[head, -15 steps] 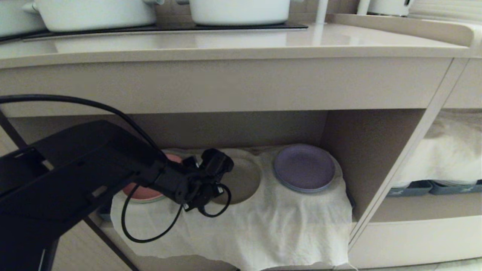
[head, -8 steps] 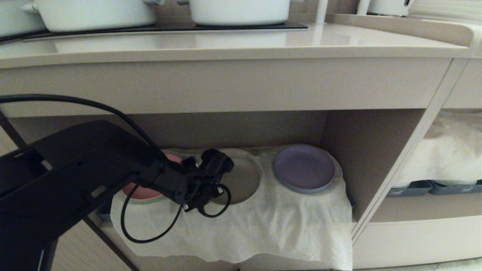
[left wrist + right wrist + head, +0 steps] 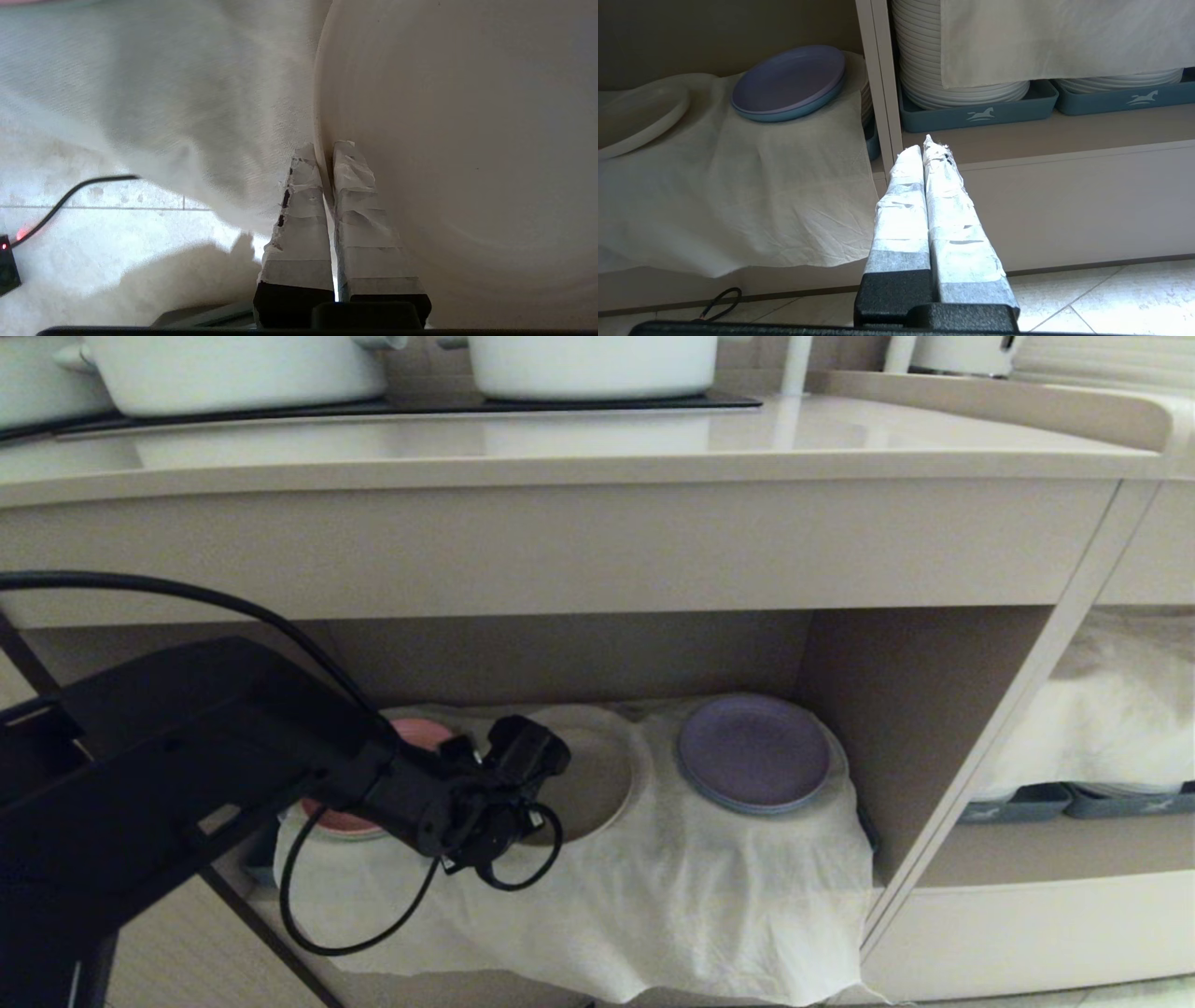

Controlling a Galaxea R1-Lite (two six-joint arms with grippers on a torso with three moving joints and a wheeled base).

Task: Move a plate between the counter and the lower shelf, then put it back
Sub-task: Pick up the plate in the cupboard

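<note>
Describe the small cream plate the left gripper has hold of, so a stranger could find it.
Under the counter, the lower shelf holds a white cloth. The plate sits mid-cloth, left gripper pinching its rim, between a pink plate and purple plate; only it is matte cream.

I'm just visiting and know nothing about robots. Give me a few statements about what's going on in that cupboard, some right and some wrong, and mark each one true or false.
1. The left gripper is closed on the rim of the cream plate. True.
2. The purple plate sits on the counter. False: it rests on the white cloth in the lower shelf.
3. The right gripper holds a plate. False: it is shut on nothing, outside the shelf.
4. A pink plate lies partly hidden behind the left arm. True.
5. White pots stand on the counter. True.
</note>
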